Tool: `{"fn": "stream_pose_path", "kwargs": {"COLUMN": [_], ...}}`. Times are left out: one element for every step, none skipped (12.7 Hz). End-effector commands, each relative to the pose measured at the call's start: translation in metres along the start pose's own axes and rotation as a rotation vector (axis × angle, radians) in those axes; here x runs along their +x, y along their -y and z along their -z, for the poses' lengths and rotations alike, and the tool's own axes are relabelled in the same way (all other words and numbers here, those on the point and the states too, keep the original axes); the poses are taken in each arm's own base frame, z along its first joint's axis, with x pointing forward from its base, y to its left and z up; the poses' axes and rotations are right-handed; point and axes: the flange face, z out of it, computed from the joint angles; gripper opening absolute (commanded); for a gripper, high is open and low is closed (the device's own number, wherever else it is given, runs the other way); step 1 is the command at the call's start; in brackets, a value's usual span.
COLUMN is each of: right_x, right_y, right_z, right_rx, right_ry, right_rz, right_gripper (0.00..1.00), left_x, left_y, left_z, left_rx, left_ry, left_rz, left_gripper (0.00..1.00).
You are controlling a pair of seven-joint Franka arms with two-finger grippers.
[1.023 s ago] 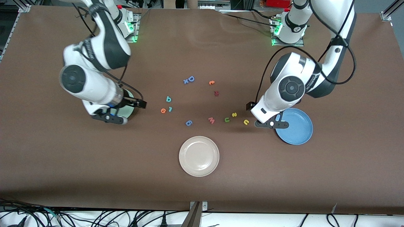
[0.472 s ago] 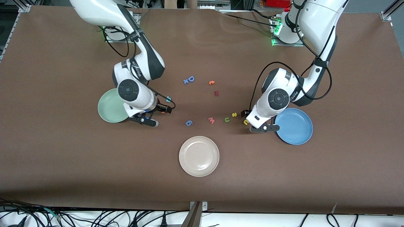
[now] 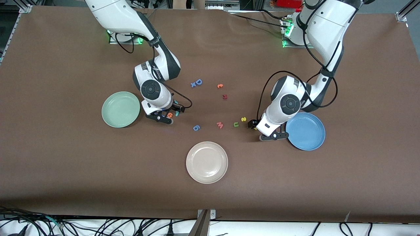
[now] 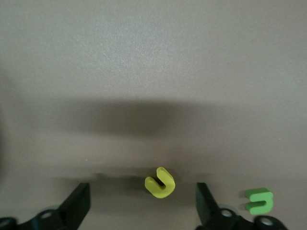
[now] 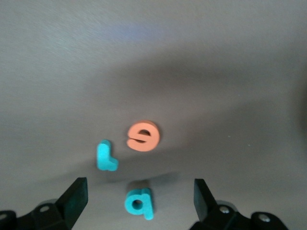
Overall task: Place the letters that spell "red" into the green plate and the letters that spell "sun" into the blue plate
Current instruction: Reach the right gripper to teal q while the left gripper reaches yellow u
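Pick-up step, both arms. Left gripper (image 4: 143,208) hangs spread over the yellow arch letter (image 4: 159,182), at nine o'clock of the blue plate (image 3: 308,136). Right gripper (image 5: 139,203) hangs spread over the teal b (image 5: 140,202), at three o'clock of the green plate (image 3: 113,113). Both plates are empty. Next: descend, pinch squarely.
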Motion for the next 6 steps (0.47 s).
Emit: {"fn": "stream_pose_path", "kwargs": {"right_x": [-0.009,-0.015,-0.018,-0.019,-0.019,-0.023], "right_y": [0.000,0.006,0.008,0.009,0.009,0.013], "right_z": [-0.003,-0.003,-0.003,-0.002,-0.001,-0.002], "right_rx": [0.009,0.012,0.013,0.015,0.017,0.018], "right_ry": [0.010,0.016,0.017,0.017,0.016,0.019], "right_rz": [-0.021,-0.026,-0.030,-0.029,-0.030,-0.020], "right_gripper": [0.85,0.78,0.75,0.74,0.74,0.71], "left_x": [0.000,-0.002,-0.003,-0.003,-0.003,-0.003], "left_y": [-0.002,-0.005,-0.005,-0.007,-0.007,-0.007], "left_z": [-0.003,-0.005,-0.006,-0.005,-0.009,-0.011], "left_rx": [-0.014,-0.012,-0.012,-0.012,-0.011,-0.010], "left_ry": [0.005,0.006,0.008,0.007,0.011,0.012], "left_rz": [0.016,0.009,0.009,0.009,0.023,0.025], "left_gripper": [0.81,0.76,0.74,0.74,0.74,0.74]}}
